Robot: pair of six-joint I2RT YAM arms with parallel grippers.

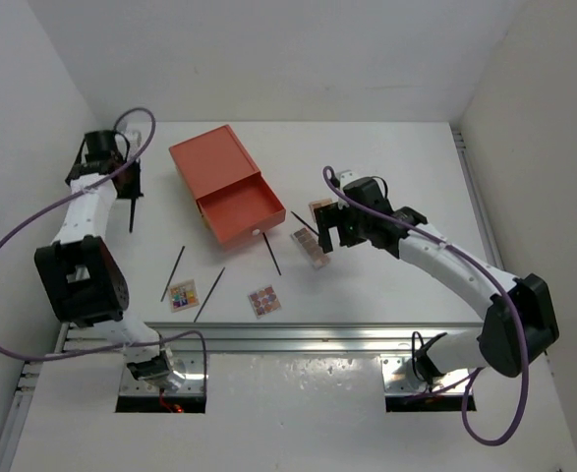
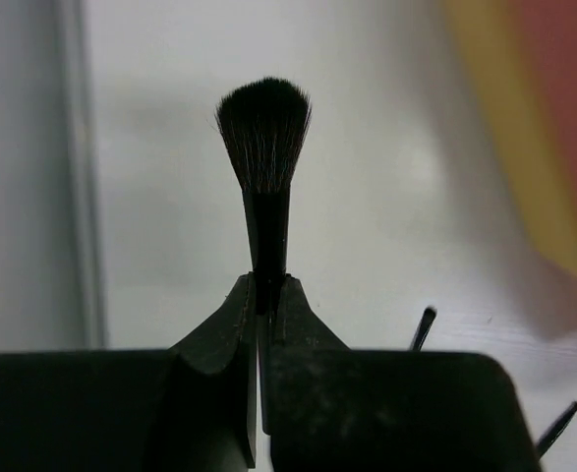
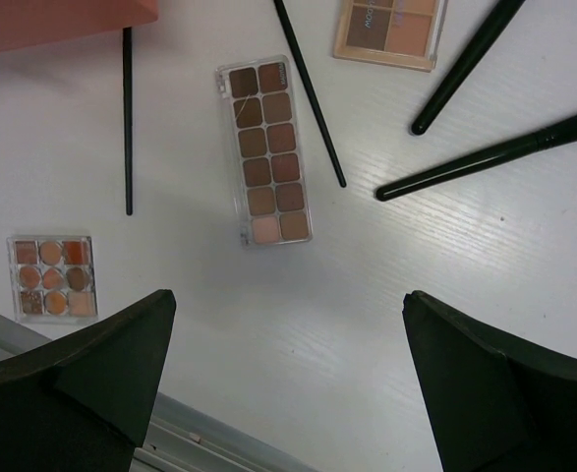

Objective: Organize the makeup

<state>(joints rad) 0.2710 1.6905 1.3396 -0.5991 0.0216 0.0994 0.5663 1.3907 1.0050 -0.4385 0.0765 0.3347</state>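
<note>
My left gripper (image 1: 123, 185) (image 2: 266, 290) is shut on a black makeup brush (image 2: 264, 133), bristles pointing away, held at the far left of the table beside the wall. My right gripper (image 1: 332, 228) (image 3: 288, 305) is open and empty, hovering over bare table. Just ahead of it lie a long brown eyeshadow palette (image 3: 264, 152) (image 1: 309, 246), a tan palette (image 3: 391, 29) (image 1: 320, 208), two thick black brush handles (image 3: 494, 152) and thin dark sticks (image 3: 311, 93). Two small square palettes (image 1: 182, 295) (image 1: 263, 301) lie near the front edge, with more sticks (image 1: 173, 272) between them.
The orange drawer box (image 1: 224, 187) stands open at the centre back; its corner shows in the right wrist view (image 3: 62, 20) and its side in the left wrist view (image 2: 563, 98). A metal rail (image 1: 288, 339) runs along the table's near edge. White walls close in left and right.
</note>
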